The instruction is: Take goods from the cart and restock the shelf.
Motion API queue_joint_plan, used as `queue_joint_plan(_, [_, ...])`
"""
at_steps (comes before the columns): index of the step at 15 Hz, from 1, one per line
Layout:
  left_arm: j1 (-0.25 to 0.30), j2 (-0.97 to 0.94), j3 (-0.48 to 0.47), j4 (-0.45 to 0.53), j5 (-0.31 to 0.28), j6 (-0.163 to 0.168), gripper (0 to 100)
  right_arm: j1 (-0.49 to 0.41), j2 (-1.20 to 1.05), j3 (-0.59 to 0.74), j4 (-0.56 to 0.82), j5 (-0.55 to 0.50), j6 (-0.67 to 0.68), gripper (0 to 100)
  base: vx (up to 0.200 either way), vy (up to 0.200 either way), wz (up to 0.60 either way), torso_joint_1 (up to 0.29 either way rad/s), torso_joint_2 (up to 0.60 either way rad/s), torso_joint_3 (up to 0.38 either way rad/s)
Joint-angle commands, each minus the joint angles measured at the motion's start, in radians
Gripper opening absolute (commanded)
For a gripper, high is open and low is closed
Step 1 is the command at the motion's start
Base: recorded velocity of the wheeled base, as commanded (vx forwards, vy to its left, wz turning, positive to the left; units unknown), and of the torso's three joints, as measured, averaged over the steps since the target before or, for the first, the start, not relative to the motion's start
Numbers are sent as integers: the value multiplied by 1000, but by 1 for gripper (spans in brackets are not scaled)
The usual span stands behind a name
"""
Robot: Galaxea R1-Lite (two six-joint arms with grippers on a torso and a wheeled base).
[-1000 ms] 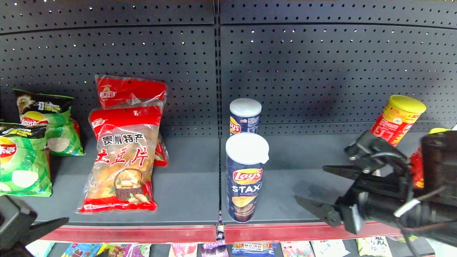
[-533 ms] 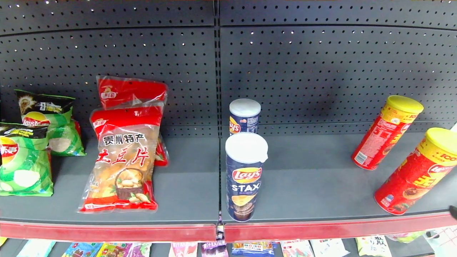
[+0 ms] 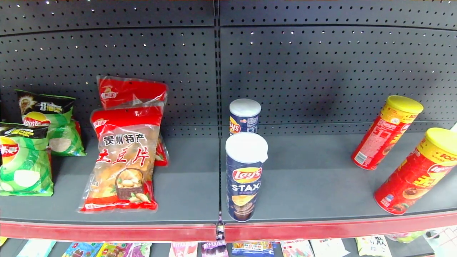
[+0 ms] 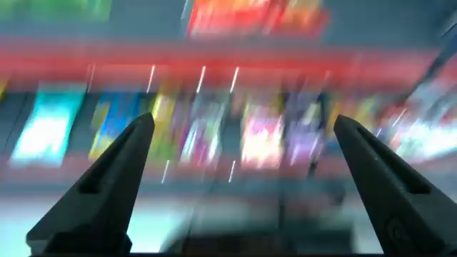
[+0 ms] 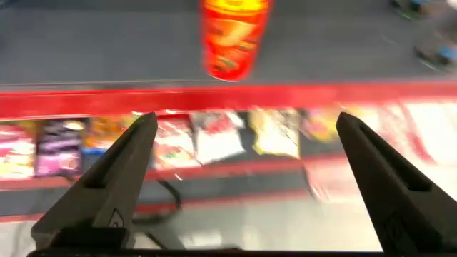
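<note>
The left gripper (image 4: 244, 120) and right gripper (image 5: 246, 118) both have fingers spread and empty. On the shelf (image 3: 307, 178), red cans (image 3: 416, 171) stand at the right. Blue cans (image 3: 245, 176) stand one behind another mid-shelf, with snack bags (image 3: 123, 157) to the left. Small packets (image 3: 250, 248) line the row below.

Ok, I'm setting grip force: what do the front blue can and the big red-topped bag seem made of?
Front blue can: probably rigid printed paperboard, lightly glossy; straight walls hold their shape. Its white lid looks like matte plastic. Red-topped bag: thin glossy plastic film, partly clear; it crinkles, catches glare, and the contents show through.
</note>
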Motion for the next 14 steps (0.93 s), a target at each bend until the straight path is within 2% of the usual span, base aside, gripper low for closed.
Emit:
queue_joint_plan(1, [13, -47, 58, -26, -12, 2, 100, 51, -238, 303, -287, 31, 25, 100, 0, 0, 0, 0, 0, 0])
queue_joint_plan(2, [13, -47, 79, -58, 78, 11, 100, 51, -238, 363, -408, -41, 27, 100, 0, 0, 0, 0, 0, 0])
queue_joint_plan(3, [11, -47, 109, -121, 193, 8, 100, 51, -238, 372, -436, -55, 47, 100, 0, 0, 0, 0, 0, 0])
queue_joint_plan(4, [13, -47, 124, -160, 236, 5, 100, 51, -238, 374, -440, -56, 48, 100, 0, 0, 0, 0, 0, 0])
queue_joint_plan(5, [13, -47, 125, -164, 236, 17, 100, 51, -238, 370, -434, -46, 50, 100, 0, 0, 0, 0, 0, 0])
queue_joint_plan(6, [13, -47, 125, -164, 208, 65, 100, 53, -238, 370, -433, -40, 48, 100, 0, 0, 0, 0, 0, 0])
queue_joint_plan(7, [13, -47, 127, -166, 135, 103, 100, 51, -238, 370, -433, -6, 48, 100, 0, 0, 0, 0, 0, 0])
queue_joint_plan(8, [13, -47, 129, -167, 99, 115, 100, 53, -238, 370, -433, 16, 48, 100, 0, 0, 0, 0, 0, 0])
queue_joint_plan(14, [13, -47, 129, -169, 107, 129, 100, 53, -238, 370, -433, 19, 76, 100, 0, 0, 0, 0, 0, 0])
